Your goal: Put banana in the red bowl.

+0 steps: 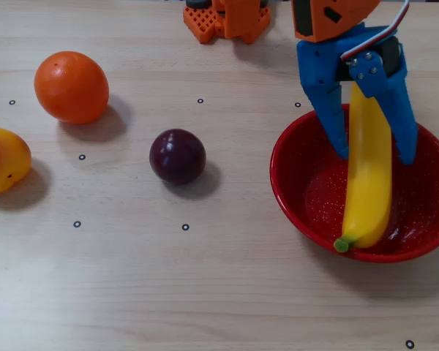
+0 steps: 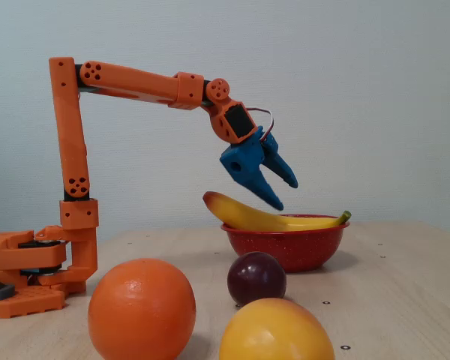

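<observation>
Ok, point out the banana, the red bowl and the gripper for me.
banana (image 1: 371, 179), overhead view, middle of its yellow body.
red bowl (image 1: 296, 183), overhead view, inner wall on the left side.
gripper (image 2: 283, 193), fixed view, gap midway between the blue fingertips, open above the bowl.

banana (image 1: 369, 183) lying across red bowl (image 1: 293, 190), blue hand (image 1: 374, 155) spread above
</observation>
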### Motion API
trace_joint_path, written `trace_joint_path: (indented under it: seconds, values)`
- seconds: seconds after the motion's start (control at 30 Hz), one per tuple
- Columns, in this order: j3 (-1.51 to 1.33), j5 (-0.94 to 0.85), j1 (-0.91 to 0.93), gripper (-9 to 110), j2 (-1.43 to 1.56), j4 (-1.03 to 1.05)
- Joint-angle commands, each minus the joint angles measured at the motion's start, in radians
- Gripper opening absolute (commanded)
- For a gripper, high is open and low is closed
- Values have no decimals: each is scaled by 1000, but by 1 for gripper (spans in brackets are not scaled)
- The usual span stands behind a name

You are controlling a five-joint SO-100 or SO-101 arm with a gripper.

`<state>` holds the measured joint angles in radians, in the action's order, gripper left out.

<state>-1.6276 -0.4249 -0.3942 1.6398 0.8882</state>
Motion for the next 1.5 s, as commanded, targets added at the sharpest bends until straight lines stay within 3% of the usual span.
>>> trace_joint_path:
  seconds: [0.0, 0.1, 0.6, 1.2, 1.47]
  values:
    - [133, -5, 20, 14, 74, 11]
    - [163, -5, 26, 1, 83, 31]
    - [238, -5, 80, 0, 212, 149]
    - [-390, 3, 302, 0, 847, 152]
    - [-657, 44, 394, 0, 1166, 299]
